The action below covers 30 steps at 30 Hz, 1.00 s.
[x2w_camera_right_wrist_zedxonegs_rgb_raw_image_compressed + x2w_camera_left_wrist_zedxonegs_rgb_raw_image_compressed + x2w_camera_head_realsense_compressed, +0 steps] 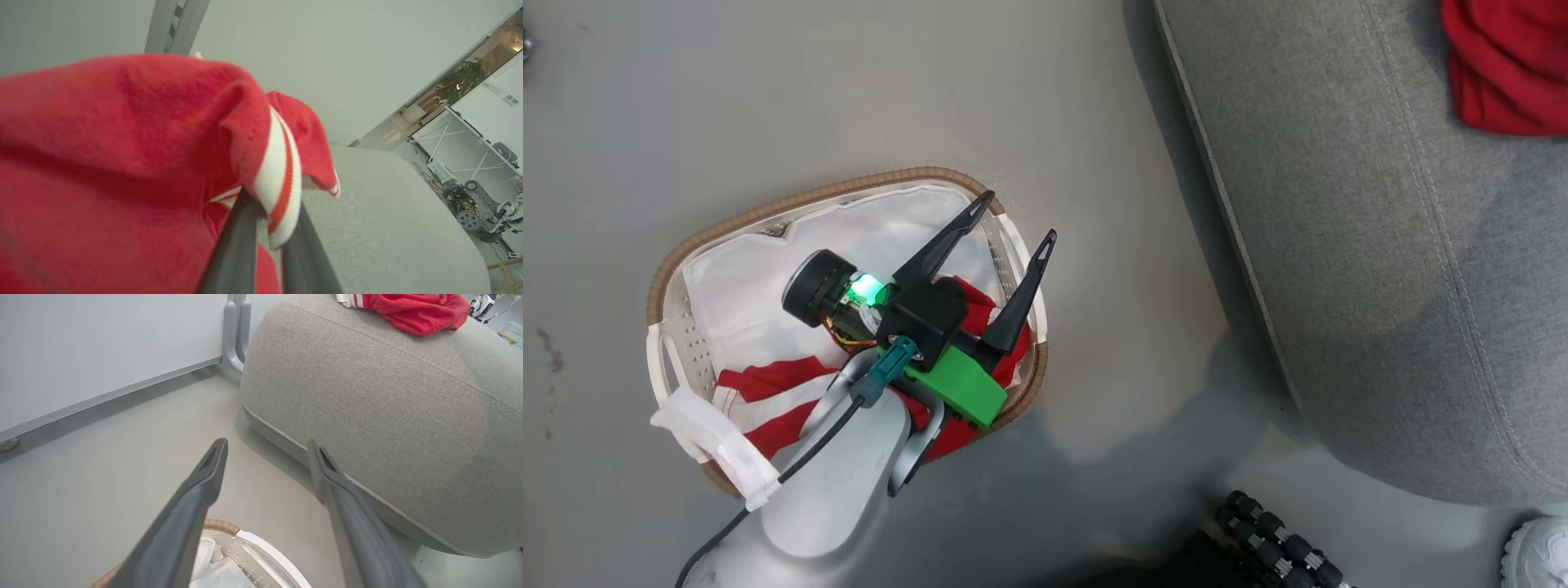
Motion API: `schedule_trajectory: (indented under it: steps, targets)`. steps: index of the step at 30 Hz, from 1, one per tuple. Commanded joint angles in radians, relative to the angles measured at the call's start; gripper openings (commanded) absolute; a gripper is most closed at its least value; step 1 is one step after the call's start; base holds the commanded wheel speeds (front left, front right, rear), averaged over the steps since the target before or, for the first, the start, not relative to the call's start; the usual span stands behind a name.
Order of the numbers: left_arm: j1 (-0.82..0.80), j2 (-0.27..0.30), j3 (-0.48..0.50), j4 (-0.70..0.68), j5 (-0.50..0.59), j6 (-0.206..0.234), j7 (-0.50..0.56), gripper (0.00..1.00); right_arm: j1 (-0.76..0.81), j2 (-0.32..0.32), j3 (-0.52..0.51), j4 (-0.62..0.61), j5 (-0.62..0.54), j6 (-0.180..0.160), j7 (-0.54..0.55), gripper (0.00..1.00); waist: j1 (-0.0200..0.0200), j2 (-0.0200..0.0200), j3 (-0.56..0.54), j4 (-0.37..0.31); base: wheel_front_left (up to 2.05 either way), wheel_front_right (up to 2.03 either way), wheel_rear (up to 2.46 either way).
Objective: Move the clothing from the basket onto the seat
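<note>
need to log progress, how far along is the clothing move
Done: one red piece lies on the seat. In hand: the right pincer is shut on striped trim, seemingly that piece's. Left: more red clothing sits in the basket, under the open left pincer.

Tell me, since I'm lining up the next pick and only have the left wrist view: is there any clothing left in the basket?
Observer: Yes. The head view shows red-and-white striped clothing bunched in the end of the basket nearest the robot, partly hidden by the left arm.
Operator: Is the right gripper free to help?
Observer: No. The right gripper is shut on the white-banded edge of a red piece, over at the seat; I can't tell whether that piece is resting on it.
</note>
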Motion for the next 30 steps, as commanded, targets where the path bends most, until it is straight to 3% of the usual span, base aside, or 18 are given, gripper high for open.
schedule_trajectory:
  steps: [1, 9, 11, 12, 22, 30]
  targets:
    - [-0.012, 0.011, 0.006, 0.001, 0.012, -0.001, -0.001, 1.00, 0.033, 0.009, -0.016, 0.016, -0.012, -0.001, -0.002, 0.00, -0.0002, -0.0001, 0.020, -0.012, 0.00, 0.00, 0.00]
    - [-0.003, 0.010, 0.007, 0.013, 0.006, -0.002, -0.001, 1.00, 0.139, 0.065, -0.095, 0.022, -0.041, -0.001, -0.002, 0.00, -0.0002, -0.0001, 0.009, -0.028, 0.00, 0.00, 0.00]
    - [0.002, 0.005, 0.006, 0.017, 0.003, -0.002, -0.001, 1.00, 0.169, 0.079, -0.109, 0.007, -0.043, -0.001, -0.002, 0.42, -0.0002, -0.0001, -0.002, -0.031, 0.00, 0.00, 0.00]
    - [0.005, 0.002, 0.004, 0.017, 0.001, -0.002, -0.001, 1.00, 0.182, 0.085, -0.117, -0.002, -0.041, -0.001, -0.002, 1.00, -0.0002, -0.0001, -0.008, -0.031, 0.00, 0.00, 0.00]
    - [0.052, -0.029, 0.020, 0.004, -0.023, -0.002, -0.001, 1.00, 0.362, 0.138, -0.125, -0.117, -0.042, -0.001, -0.002, 1.00, -0.0002, -0.0001, -0.123, -0.019, 0.00, 0.00, 0.00]
    - [0.101, -0.065, 0.053, -0.004, -0.054, -0.003, -0.001, 1.00, 0.406, 0.114, -0.052, -0.146, -0.021, -0.001, -0.002, 1.00, -0.0002, -0.0001, -0.267, 0.032, 0.00, 0.00, 0.00]
